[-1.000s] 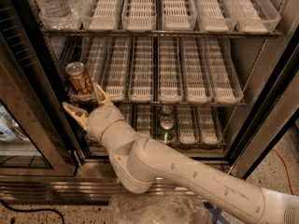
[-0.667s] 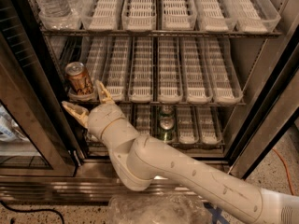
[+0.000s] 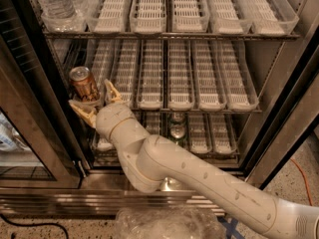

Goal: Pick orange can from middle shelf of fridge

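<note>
The orange can [image 3: 83, 83] stands upright at the far left front of the middle shelf [image 3: 199, 103] of the fridge [image 3: 279, 108]. It has a coppery body and a silver top. My gripper [image 3: 97, 101] is at the can's lower part, with the pale arm reaching up from the bottom right. It is open. One finger [image 3: 82, 112] sits low in front of the can on its left. The other finger [image 3: 112, 90] stands just to the can's right. The can's base is visible above the gripper.
Water bottles [image 3: 52, 4] stand in the top shelf's left tray. Green cans [image 3: 177, 126] sit on the lower shelf behind my arm. The open glass door [image 3: 30, 133] is close on the left. A crumpled clear plastic bag [image 3: 169, 223] lies on the floor in front.
My gripper has edged slightly up and in around the orange can. The can has not moved.
</note>
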Robot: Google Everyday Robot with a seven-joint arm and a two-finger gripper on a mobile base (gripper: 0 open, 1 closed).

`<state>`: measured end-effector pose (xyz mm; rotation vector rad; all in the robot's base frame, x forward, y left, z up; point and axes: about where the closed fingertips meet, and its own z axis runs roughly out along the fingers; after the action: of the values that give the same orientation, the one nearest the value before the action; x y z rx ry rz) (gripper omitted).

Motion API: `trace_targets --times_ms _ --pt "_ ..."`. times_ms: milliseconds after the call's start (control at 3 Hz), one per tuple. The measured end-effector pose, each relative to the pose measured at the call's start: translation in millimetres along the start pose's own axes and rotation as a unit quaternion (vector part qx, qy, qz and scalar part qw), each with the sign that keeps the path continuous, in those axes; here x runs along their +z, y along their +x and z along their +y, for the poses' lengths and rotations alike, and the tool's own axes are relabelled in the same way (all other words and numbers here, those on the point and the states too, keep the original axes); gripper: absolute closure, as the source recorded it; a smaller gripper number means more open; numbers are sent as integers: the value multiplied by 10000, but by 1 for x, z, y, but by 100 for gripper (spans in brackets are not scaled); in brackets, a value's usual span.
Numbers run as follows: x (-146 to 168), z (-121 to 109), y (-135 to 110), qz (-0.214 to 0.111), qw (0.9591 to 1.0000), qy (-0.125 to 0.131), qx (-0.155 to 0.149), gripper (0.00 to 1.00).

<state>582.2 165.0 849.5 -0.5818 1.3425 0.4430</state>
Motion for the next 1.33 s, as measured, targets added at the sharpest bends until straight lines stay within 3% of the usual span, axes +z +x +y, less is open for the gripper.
trace_targets --times_ms 1333 --pt "39 -19 8 37 9997 -180 145 29"
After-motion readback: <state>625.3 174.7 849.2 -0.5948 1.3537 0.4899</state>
